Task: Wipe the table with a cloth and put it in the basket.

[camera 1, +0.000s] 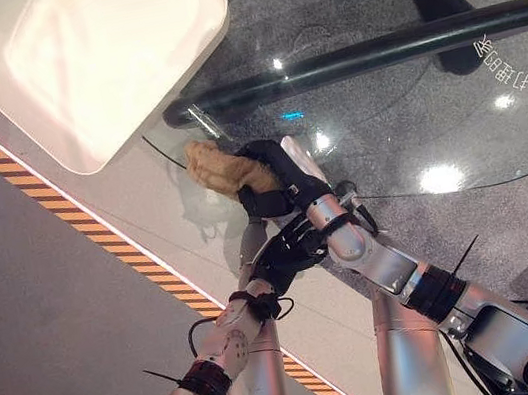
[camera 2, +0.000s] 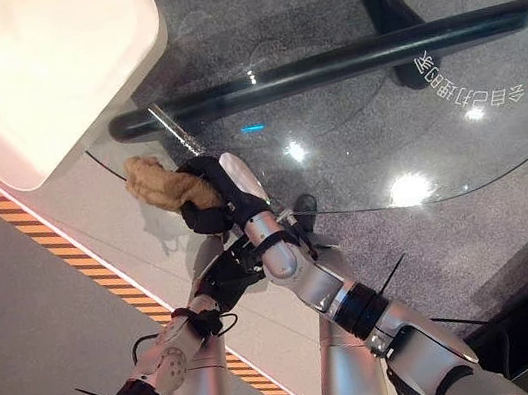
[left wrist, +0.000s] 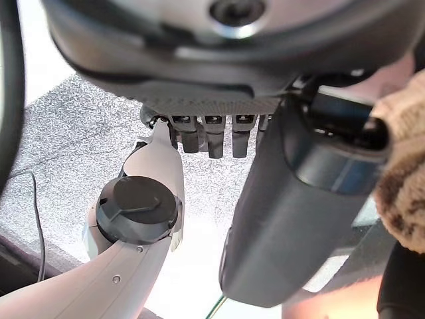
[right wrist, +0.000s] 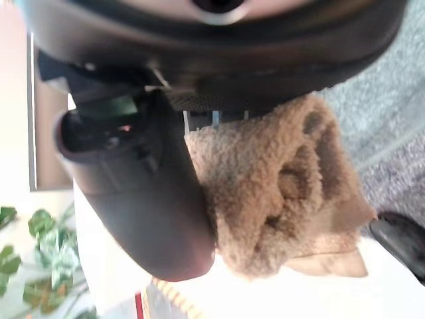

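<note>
One cloth (camera 1: 224,169) bunched in right hand (camera 1: 277,183) grip; basket (camera 1: 85,158) just beyond fingertips, up-left; left hand (camera 1: 284,253) open, empty, trailing behind.

Right robot hand (right wrist: 139,193) thumb and fingers clutching bunched brown cloth (right wrist: 279,186)

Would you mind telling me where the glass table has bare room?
The round glass table lies bare beyond the right hand, which clutches the tan fluffy cloth. Crowded: its edge by the white plastic basket, with the left hand below.

Head stereo views looking down, sharing cloth (camera 1: 229,171), wrist views very close
</note>
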